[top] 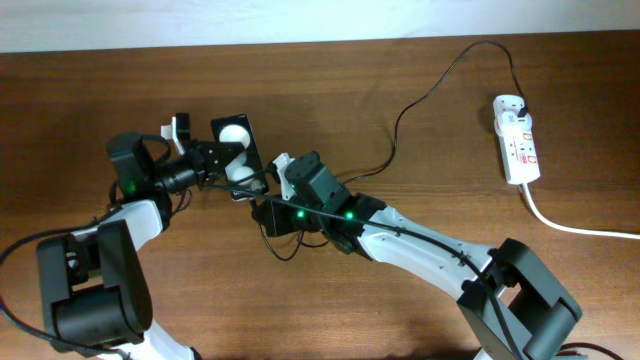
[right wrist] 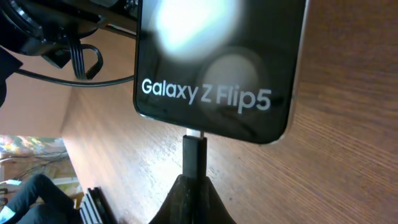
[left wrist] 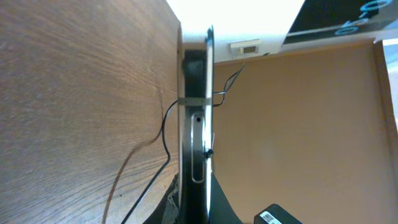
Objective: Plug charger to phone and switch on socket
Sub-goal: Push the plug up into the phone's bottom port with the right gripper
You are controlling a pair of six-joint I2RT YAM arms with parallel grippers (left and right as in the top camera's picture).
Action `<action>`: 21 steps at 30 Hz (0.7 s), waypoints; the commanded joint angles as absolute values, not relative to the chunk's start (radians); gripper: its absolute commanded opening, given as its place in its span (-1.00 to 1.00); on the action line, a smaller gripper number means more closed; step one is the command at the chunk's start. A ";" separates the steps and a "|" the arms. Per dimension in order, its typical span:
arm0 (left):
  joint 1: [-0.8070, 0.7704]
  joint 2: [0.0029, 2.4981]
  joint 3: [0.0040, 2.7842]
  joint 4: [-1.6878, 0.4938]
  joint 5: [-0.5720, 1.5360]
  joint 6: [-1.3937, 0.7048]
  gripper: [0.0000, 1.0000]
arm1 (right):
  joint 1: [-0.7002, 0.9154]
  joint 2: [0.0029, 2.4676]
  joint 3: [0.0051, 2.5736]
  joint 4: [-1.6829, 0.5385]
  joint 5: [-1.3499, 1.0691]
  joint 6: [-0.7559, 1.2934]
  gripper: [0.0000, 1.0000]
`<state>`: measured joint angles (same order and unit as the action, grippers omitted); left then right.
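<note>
Full-width wooden table [top: 330,80], pale wall strip at 12 o'clock. Open wood at 6 and from centre out towards 3. The left arm [top: 95,270] is cut off at 7, the right arm [top: 450,260] at 5. At 3, near the table edge, sits the power strip [top: 518,140], well apart from both arms; its switch positions are too small to read. Left of centre is the Galaxy Z Flip5 phone [top: 236,140], with glare on the screen. The left gripper [top: 222,165] is clamped on it, though its fingers are hard to make out in the wrist view. The charger cable [top: 400,115] loops from strip to centre. The right gripper [right wrist: 193,186] is pinched on the connector [right wrist: 194,152], which sits at the phone's bottom port; seating depth unclear.
</note>
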<state>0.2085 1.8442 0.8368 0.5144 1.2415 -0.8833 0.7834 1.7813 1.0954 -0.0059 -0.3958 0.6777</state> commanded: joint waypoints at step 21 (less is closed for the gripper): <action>0.176 1.849 0.835 0.516 1.329 -0.882 -1.00 | 0.778 1.776 1.105 0.168 -0.253 0.662 -0.92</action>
